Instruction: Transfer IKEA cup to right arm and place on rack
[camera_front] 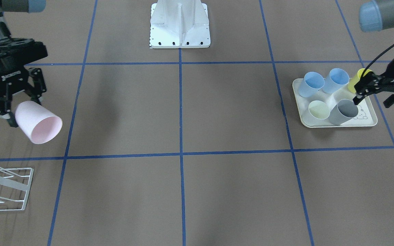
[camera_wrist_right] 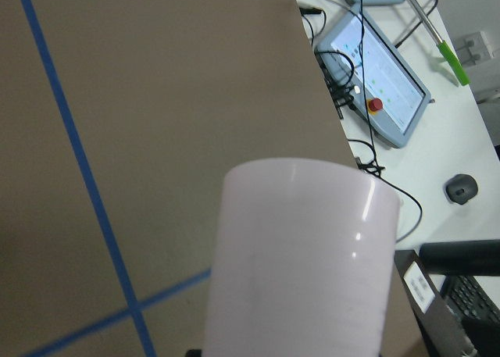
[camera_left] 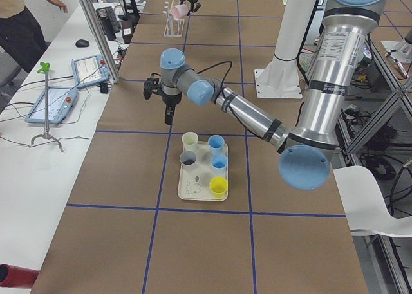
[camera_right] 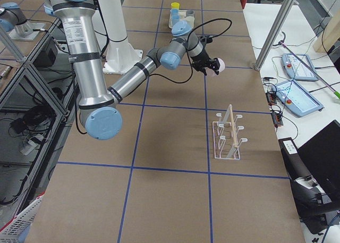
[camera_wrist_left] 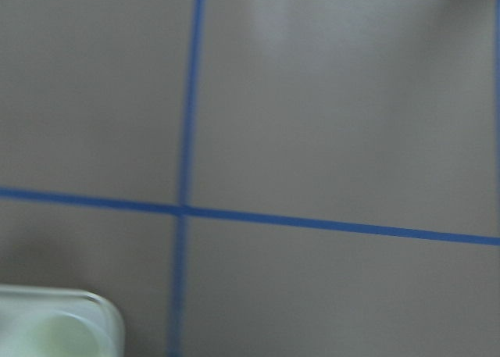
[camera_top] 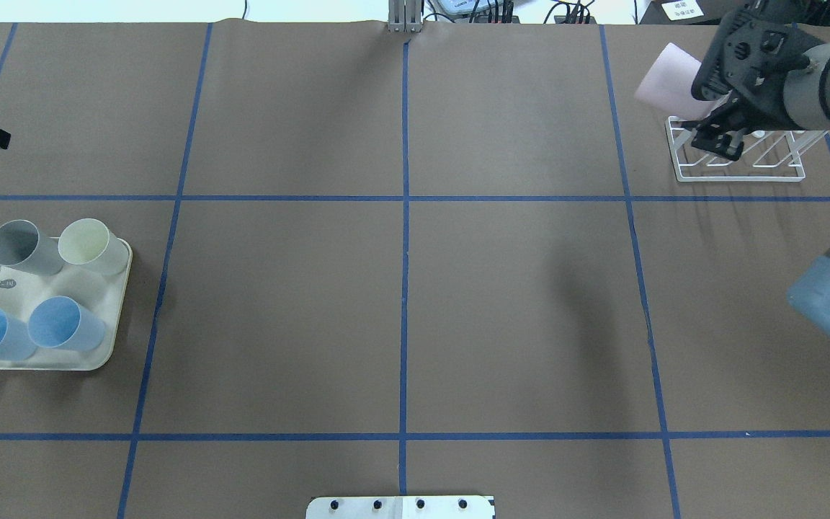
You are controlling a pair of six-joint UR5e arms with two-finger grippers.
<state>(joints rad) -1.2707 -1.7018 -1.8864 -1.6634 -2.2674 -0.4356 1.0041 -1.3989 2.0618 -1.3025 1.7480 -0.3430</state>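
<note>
Exterior front-facing view: the right hand (camera_front: pixel 21 109) is closed on the base end of a pink cup (camera_front: pixel 41 124), one finger on each side of the wall. The cup is off the surface and tilted, with its open mouth turned outward and down, away from the wrist. The right wrist-mounted view looks along the cup's pale side to its rim, with brown surface and a blue tape line beyond. The right arm (camera_right: pixel 133 75) reaches out from its base to hold the cup there.

Near the cup but apart from it stands the rack (camera_front: pixel 28 188), a white wire frame with upturned prongs and a wooden dowel; nothing hangs on it. From overhead the cup overlaps the rack's left end, while the exterior right view shows a clear gap between the two.

Well apart, at the other end of the surface, the left hand (camera_front: pixel 371 99) hangs in the air with its fingers spread and nothing between them. Just beside it lies a cream tray (camera_front: pixel 340 125) carrying five cups: two blue, one yellow, one pale green and one grey. Blue tape lines divide the brown surface (camera_front: pixel 183 109) into squares.
</note>
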